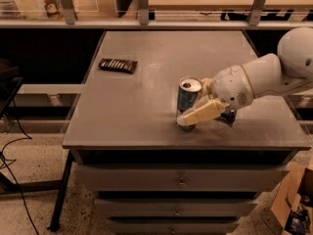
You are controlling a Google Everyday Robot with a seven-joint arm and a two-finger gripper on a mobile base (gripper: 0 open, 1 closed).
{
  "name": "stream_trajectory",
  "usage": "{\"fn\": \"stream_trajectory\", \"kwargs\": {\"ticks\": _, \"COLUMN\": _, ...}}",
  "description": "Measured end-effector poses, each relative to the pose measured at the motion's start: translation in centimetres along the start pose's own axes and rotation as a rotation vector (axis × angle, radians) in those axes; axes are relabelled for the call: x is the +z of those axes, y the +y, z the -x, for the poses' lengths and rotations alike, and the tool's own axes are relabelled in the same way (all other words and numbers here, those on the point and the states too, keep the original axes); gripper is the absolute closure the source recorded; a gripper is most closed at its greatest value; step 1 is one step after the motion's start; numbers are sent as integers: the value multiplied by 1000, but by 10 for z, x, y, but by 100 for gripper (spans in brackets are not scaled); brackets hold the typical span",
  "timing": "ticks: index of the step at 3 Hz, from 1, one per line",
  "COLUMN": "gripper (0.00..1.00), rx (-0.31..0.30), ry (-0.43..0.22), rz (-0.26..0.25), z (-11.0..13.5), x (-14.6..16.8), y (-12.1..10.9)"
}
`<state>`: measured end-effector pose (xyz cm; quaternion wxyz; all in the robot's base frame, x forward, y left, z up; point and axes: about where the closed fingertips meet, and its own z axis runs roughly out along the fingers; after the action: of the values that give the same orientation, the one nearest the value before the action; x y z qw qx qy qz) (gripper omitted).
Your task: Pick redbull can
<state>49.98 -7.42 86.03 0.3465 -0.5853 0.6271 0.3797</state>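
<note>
The redbull can (188, 96), blue and silver with a silver top, stands upright on the grey table (122, 121) near its front edge, right of centre. My gripper (191, 106) reaches in from the right on a white arm (264, 80). It is open, with its fingers on either side of the can. The near cream finger (200, 113) crosses in front of the can's lower part. The far finger is mostly hidden behind the can.
A flat dark snack bar wrapper (117, 65) lies at the table's back left. A small dark blue object (229, 115) sits just behind the gripper. Drawers (181, 180) are under the table, a cardboard box (293, 204) is at lower right, and a shelf rail (146, 21) runs behind.
</note>
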Motion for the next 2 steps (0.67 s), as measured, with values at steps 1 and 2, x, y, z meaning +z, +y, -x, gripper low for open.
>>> {"fn": "stream_trajectory", "kwargs": {"ticks": 1, "gripper": 46, "rx": 10, "ry": 2, "rz": -20, "z": 3, "x": -5, "y": -5}}
{"fn": "stream_trajectory", "kwargs": {"ticks": 2, "gripper": 38, "rx": -19, "ry": -12, "rz": -54, "z": 25, "x": -24, "y": -10}}
